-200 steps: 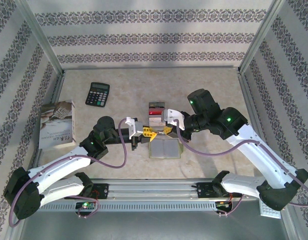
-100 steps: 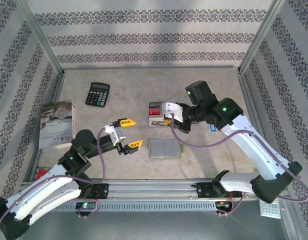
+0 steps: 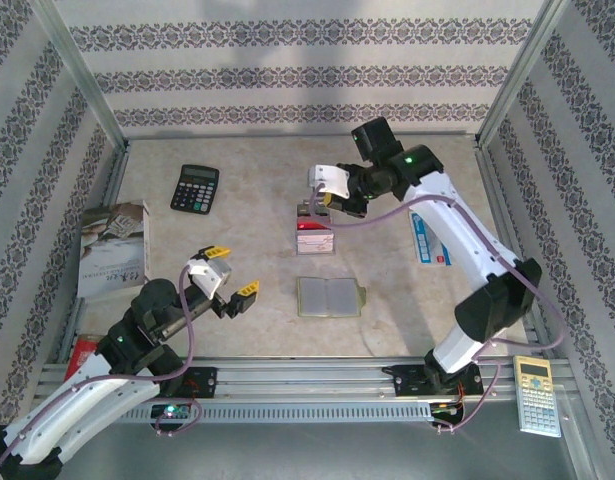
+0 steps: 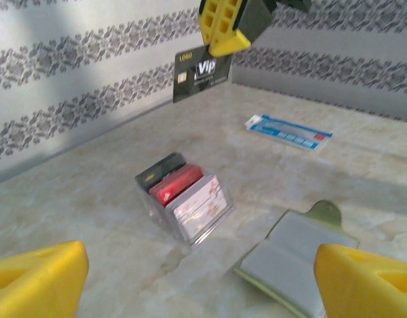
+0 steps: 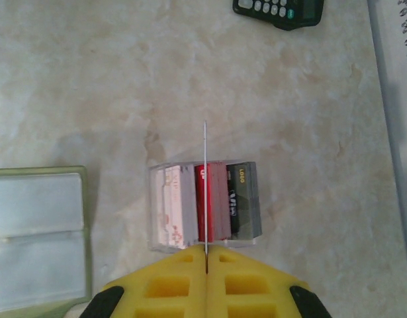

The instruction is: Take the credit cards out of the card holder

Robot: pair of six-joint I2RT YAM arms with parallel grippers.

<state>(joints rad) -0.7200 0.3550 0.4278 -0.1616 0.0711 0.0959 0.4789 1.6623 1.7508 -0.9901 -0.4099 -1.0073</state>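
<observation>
The olive-green card holder point(image 3: 329, 297) lies open and flat on the table, its pale grey pockets point(image 4: 292, 255) facing up. My right gripper point(image 3: 322, 200) is shut on a dark grey credit card point(image 4: 202, 74) marked VIP, which is seen edge-on point(image 5: 205, 192) in the right wrist view. It hangs well above a clear box point(image 3: 314, 232) that holds pinkish-white, red and dark grey cards point(image 5: 203, 202). My left gripper point(image 3: 232, 270) stands open and holds nothing, well to the left of the card holder.
A black calculator point(image 3: 195, 187) lies at the back left, and a booklet point(image 3: 112, 248) lies by the left wall. A blue-and-white packet point(image 3: 427, 238) rests right of the box. A pale calculator point(image 3: 537, 395) sits off the table at the near right.
My right gripper has carried the dark grey card toward the back, to above the clear box. My left arm has drawn back toward the near left, gripper open.
</observation>
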